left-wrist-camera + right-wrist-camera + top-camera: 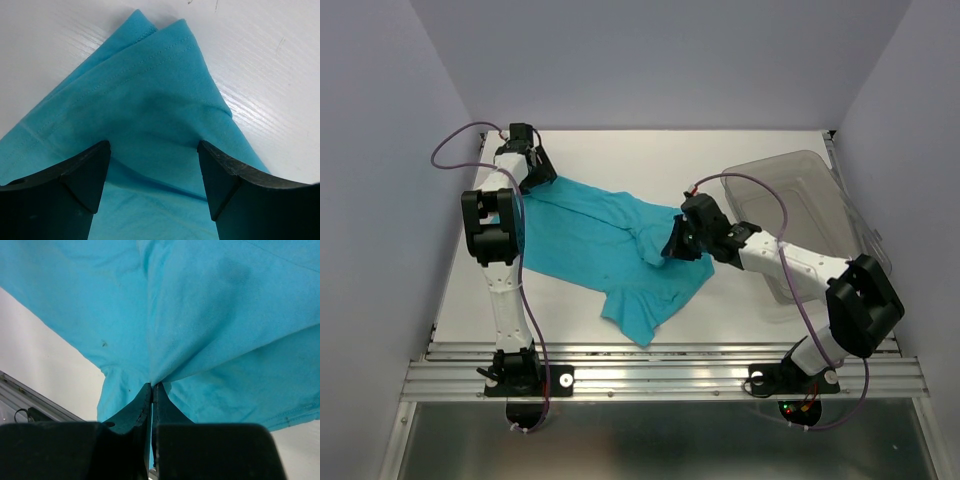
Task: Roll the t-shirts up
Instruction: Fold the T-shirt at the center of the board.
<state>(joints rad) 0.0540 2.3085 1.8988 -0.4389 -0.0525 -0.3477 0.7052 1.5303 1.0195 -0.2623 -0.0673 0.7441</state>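
One teal t-shirt (600, 250) lies spread and rumpled across the white table, a sleeve pointing toward the front edge. My left gripper (534, 176) is down at the shirt's far left corner. In the left wrist view its jaws stand wide open (154, 145) at the t-shirt (150, 95), whose folded corner reaches the bare table beyond. My right gripper (676, 244) is at the shirt's right side. The right wrist view shows it (152, 386) shut on a pinched ridge of the t-shirt (210, 310), the cloth fanning out from the fingertips.
A clear grey-tinted plastic bin (807, 190) stands at the back right, just behind my right arm. Metal rails (660, 365) run along the table's front edge. Purple-grey walls close in the left, right and back sides.
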